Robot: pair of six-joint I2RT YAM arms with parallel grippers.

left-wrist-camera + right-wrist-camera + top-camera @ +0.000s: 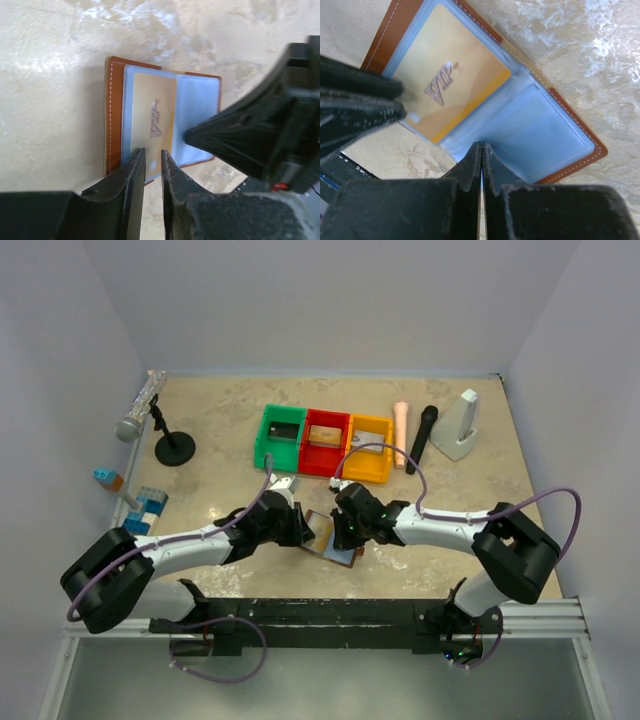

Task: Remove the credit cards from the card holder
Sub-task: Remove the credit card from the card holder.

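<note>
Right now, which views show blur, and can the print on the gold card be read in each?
Left wrist: the gold card is blurred, its VIP print not clearly readable; the right gripper is a soft dark mass. Right wrist: print readable, but the left gripper is smeared. Top external: even light, soft shadows, print too small to read.

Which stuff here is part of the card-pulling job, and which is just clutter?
Job: card holder, gold VIP card, left pincer, right pincer.
Lying about: green bin, red bin, orange bin, silver microphone, toy blocks, pink stick, black stick, white wedge.
</note>
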